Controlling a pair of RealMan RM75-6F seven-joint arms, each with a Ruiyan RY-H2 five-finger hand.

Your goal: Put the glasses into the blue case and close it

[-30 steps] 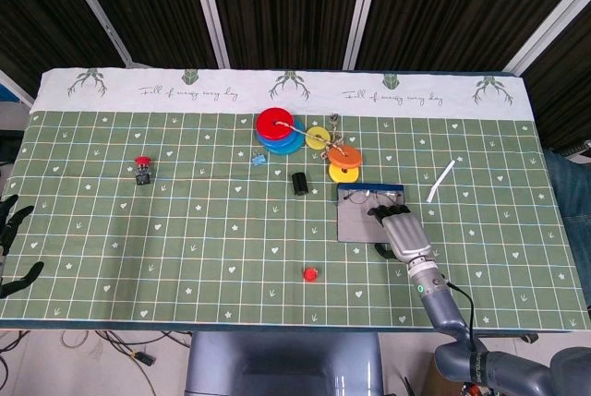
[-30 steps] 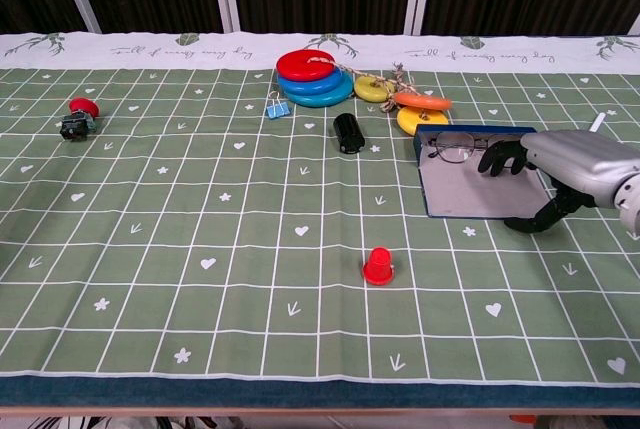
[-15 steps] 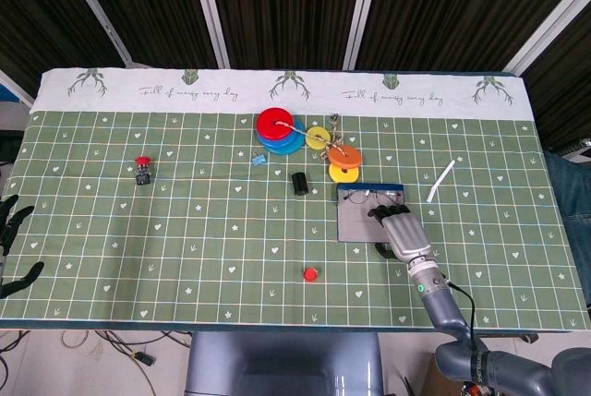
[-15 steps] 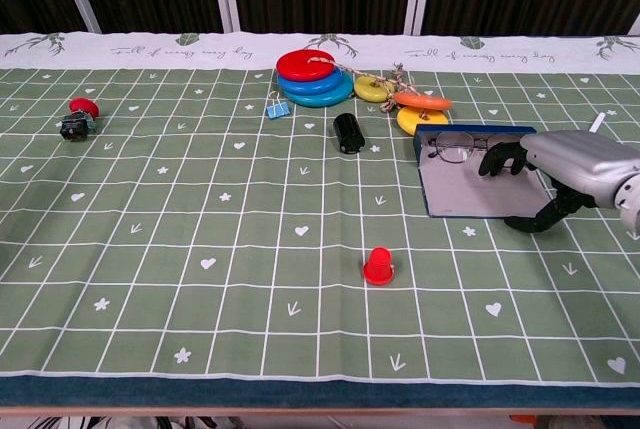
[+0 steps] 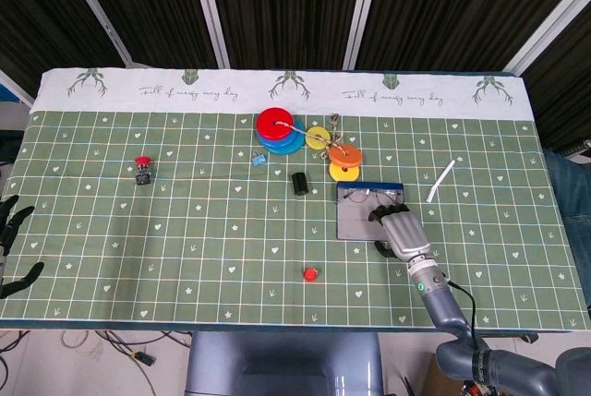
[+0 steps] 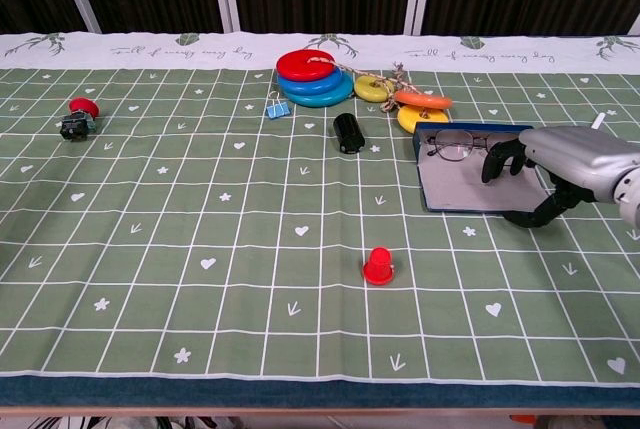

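Note:
The blue case lies open, grey inside up, right of the table's middle. The glasses rest in it along its far rim. My right hand hangs over the case's right end. Its fingers curl down beside the right lens, which they partly hide. The thumb sits at the case's near right corner, and nothing is clasped in the hand. My left hand shows only in the head view, off the table's left edge, holding nothing with its fingers spread.
Stacked red and blue rings, yellow and orange discs on a cord and a black cylinder stand behind and left of the case. A red cap sits near the front, a red-topped button far left, a white strip right.
My right hand has closed slightly over the case. The case's near edge has shifted a little towards the far side. The glasses and left hand have not moved.

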